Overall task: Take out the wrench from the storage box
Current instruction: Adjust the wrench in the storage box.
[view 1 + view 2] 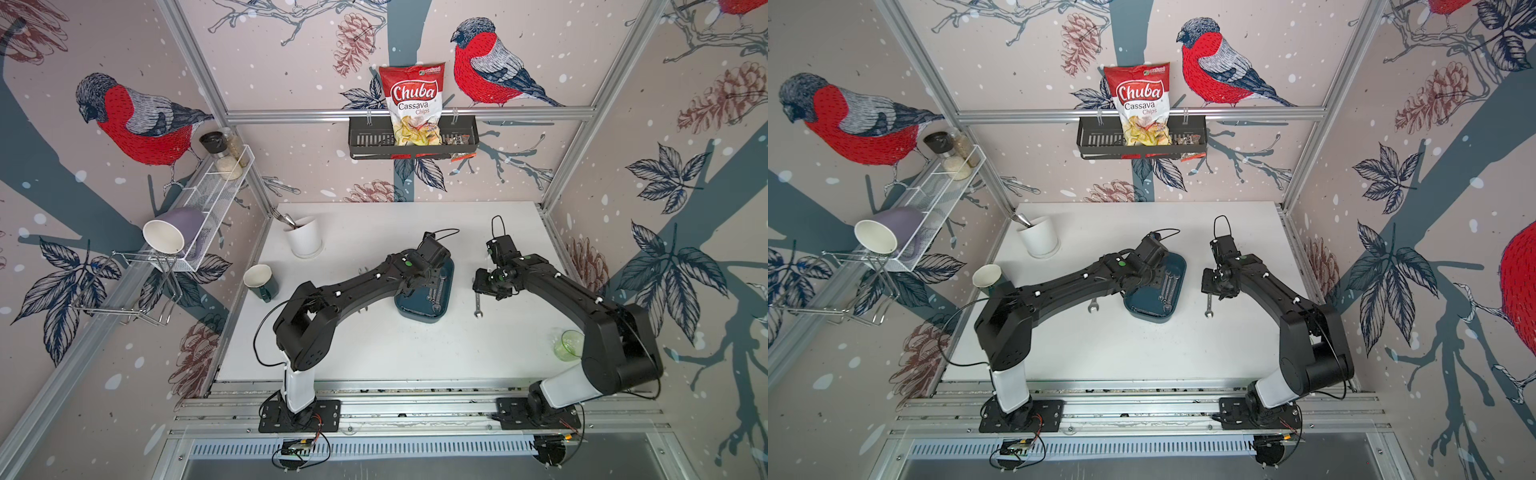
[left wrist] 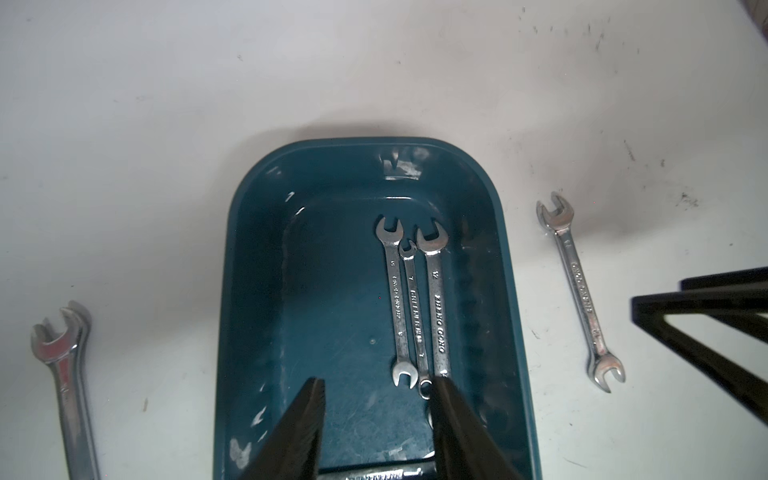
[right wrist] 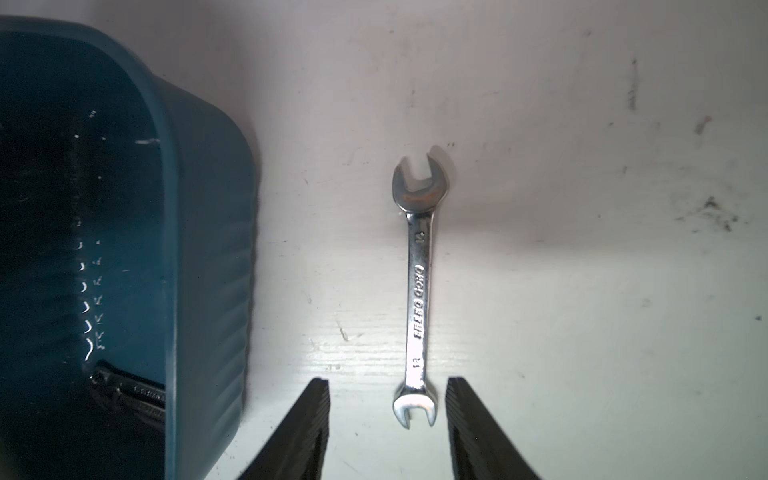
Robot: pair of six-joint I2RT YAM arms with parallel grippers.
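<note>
On the white table (image 1: 374,340) I count two wrenches already outside the storage box (image 2: 332,299). The right-side wrench (image 3: 419,291) lies flat near the box's wall without touching it, and the left-side wrench (image 2: 68,386) lies flat on the other side of the box. I judge the job partly done. The right gripper (image 3: 387,382) hangs low over the right-side wrench with its jaws apart; the near head sits between them and touches neither, so nothing is clamped. Inside the box, three wrenches (image 2: 415,307) lie side by side along one long wall. A piece of metal (image 3: 133,392) lies across the near end, and I cannot tell what it is. The left gripper (image 2: 378,380) is over the box, jaws apart and empty, one finger just by the near ends of the three. If every wrench must come out, most of the work is left.
</note>
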